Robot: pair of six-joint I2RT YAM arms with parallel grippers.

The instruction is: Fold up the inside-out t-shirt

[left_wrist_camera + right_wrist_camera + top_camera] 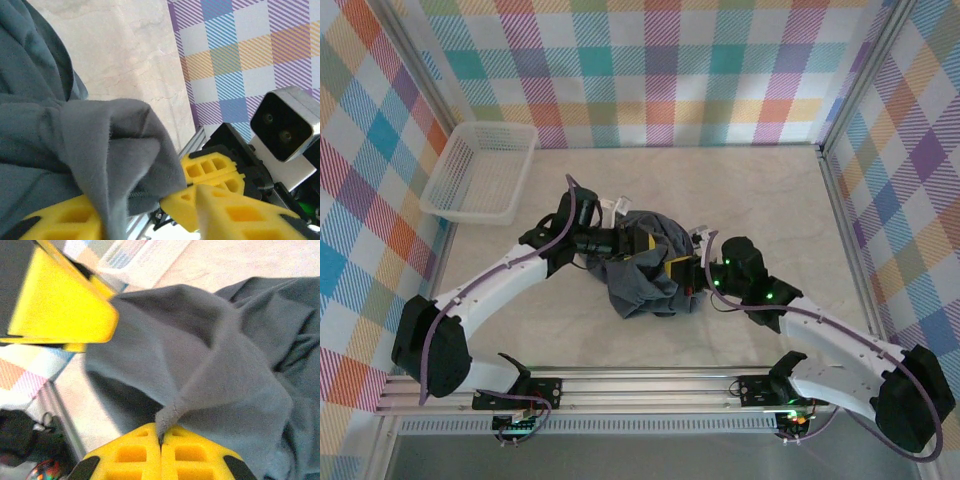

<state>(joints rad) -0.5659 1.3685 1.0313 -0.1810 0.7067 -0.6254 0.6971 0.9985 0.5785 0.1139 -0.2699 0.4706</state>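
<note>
Our shirt [642,278] lies in a crumpled heap in the middle of the tabletop [770,200]. It sits right between our two arms and is well apart from the white basket [480,172] in the far left corner. It is not flat yet, so we think the folding has hardly begun.

Our right end effector [161,439] is pressed together and pinches just a little tip of the cloth. Our left end effector [645,242] is spread apart. A flap of the shirt hangs over one of its fingers [55,222], but it is not squeezing anything.

Here is what we think could go wrong. The right side holds only a tiny bit, so a quick pull could make the soft cloth slip out. Only one side is holding on, so pulling may drag the whole heap along as a lump and not open it up. The two end effectors are very near each other, so they could bump if either one moves without care. The flap on the left finger could snag and twist the shirt even more.
</note>
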